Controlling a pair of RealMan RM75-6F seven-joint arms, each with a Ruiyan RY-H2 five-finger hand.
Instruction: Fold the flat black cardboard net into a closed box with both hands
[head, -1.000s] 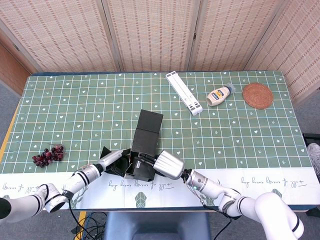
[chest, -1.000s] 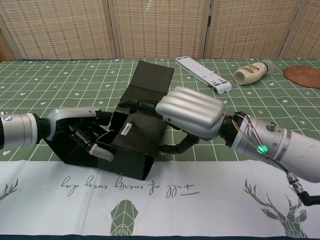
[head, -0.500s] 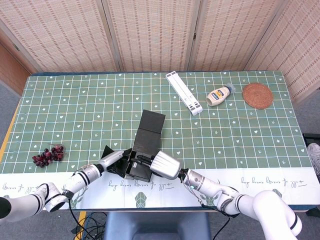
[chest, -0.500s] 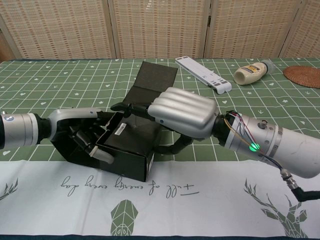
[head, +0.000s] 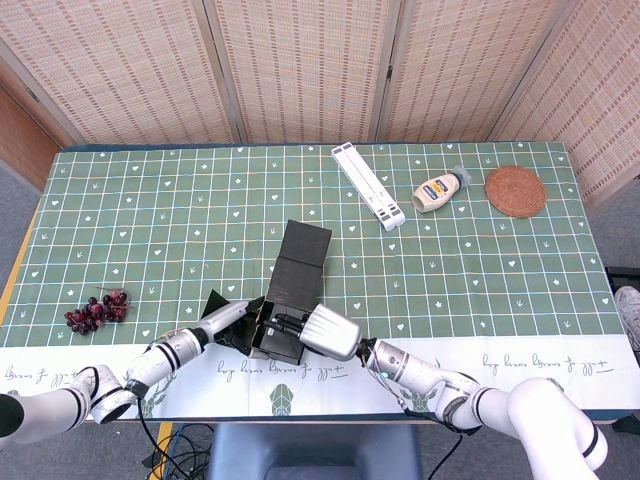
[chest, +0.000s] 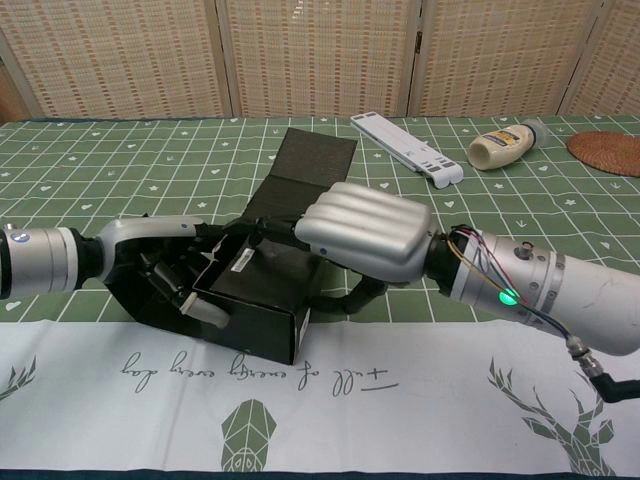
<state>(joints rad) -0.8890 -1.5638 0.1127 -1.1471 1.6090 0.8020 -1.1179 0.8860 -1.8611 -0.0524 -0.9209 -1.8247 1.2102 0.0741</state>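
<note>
The black cardboard box is partly folded near the table's front edge, its long lid flap lying flat toward the back. My left hand reaches in from the left, fingers tucked into the open left end of the box against a side flap. My right hand lies over the box's top, fingers pressing the upper panel down and thumb under the right side. A white label shows on a panel between the hands.
A bunch of dark grapes lies at the front left. At the back right are a white folding stand, a squeeze bottle and a round woven coaster. A green patterned cloth covers the table.
My right hand has shifted left and pressed lower over the box top, flattening the upper panel. The box has settled slightly; the left hand stays inside the left end.
</note>
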